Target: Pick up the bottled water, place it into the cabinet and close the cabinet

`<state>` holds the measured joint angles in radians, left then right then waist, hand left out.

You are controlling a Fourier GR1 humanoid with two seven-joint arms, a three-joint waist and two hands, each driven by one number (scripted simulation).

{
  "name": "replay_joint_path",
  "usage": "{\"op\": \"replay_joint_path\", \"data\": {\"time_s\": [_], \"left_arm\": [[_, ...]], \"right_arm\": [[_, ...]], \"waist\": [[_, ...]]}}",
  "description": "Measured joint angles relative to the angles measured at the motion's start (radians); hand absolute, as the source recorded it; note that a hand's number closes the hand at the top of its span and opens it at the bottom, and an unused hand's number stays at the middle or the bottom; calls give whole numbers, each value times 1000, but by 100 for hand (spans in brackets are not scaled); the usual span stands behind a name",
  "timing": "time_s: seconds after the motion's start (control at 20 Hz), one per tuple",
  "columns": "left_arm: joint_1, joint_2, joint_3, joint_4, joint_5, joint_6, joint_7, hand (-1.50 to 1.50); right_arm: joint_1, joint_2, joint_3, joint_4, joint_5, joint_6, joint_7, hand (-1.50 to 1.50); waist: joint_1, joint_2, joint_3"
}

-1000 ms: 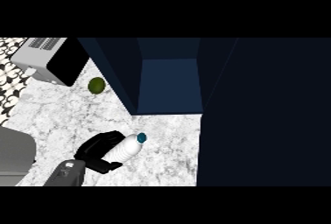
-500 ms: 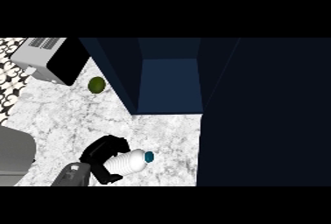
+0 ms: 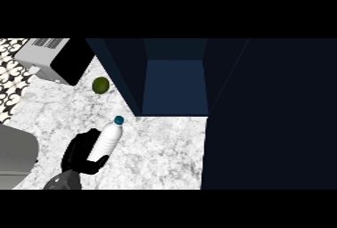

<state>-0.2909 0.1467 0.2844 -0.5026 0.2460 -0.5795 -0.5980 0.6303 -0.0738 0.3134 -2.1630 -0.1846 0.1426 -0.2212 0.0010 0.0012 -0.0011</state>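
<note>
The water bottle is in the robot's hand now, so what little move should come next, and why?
Probably carry the bottle up and to the right, toward the open cabinet. The left hand is curled round its lower part, its blue cap points at the cabinet, and it is not yet inside.

Marble-look top, plastic bottle, matt dark cabinet

The counter [image 3: 158,147] has a smooth white-and-grey veined stone look; the bottled water [image 3: 107,140] on it reads as pale smooth plastic with a teal cap, and the hand [image 3: 82,156] wrapped round it is black and faintly glossy. Up from the bottle, the cabinet [image 3: 174,84] is flat matt navy, the little green fruit [image 3: 100,85] dull-skinned, and the toaster [image 3: 56,60] brushed grey with a black matt side
</note>
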Motion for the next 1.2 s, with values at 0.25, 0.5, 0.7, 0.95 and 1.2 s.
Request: {"op": "replay_joint_path", "data": {"time_s": [0.25,0.5,0.7,0.95,1.2], "left_arm": [[-2,-8,40,-29,76,5,29,150],[48,-31,32,-162,140,5,107,150],[100,-53,3,-300,175,28,191,150],[132,-115,-89,-492,193,141,281,150],[162,-137,-195,-683,212,268,353,150]], "right_arm": [[-11,-6,6,-22,-4,-13,28,-150],[4,-13,14,5,-5,-3,-14,-150],[3,-18,31,-13,2,-18,-1,-150],[-16,-17,30,-1,-12,-23,-2,-150],[-26,-25,31,-9,-25,-31,25,-150]], "waist": [[-3,-1,1],[-1,-4,1],[-1,-4,2],[0,-5,2],[-1,-5,2]]}}
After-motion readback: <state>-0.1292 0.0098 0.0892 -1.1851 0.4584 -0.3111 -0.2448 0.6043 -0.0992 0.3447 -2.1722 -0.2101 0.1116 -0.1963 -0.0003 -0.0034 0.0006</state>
